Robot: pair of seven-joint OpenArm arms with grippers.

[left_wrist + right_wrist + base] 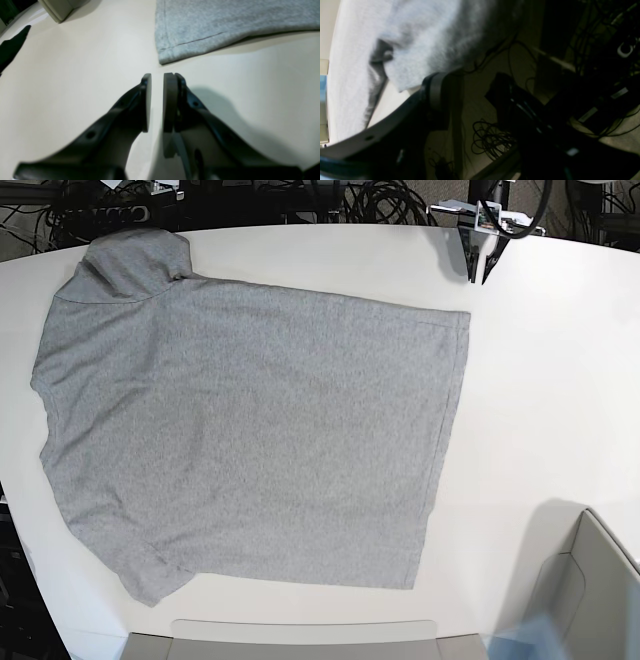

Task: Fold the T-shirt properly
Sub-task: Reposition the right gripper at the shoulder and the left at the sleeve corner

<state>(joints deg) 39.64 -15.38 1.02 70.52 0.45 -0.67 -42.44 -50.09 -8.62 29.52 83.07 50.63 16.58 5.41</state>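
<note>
T-shirt [250,440] flat on table [540,400]; left gripper [157,80] near hem corner.

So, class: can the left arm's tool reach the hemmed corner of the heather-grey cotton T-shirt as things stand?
Probably yes. The left tool hovers just short of the heather-grey cotton T-shirt, its hemmed corner lying flat on the pale table, with only bare tabletop between them.

Even, bright overhead light fills the base view. The left wrist view is soft, with glare on the glossy cream table [75,75]. The right wrist view is dim and blurred.
</note>
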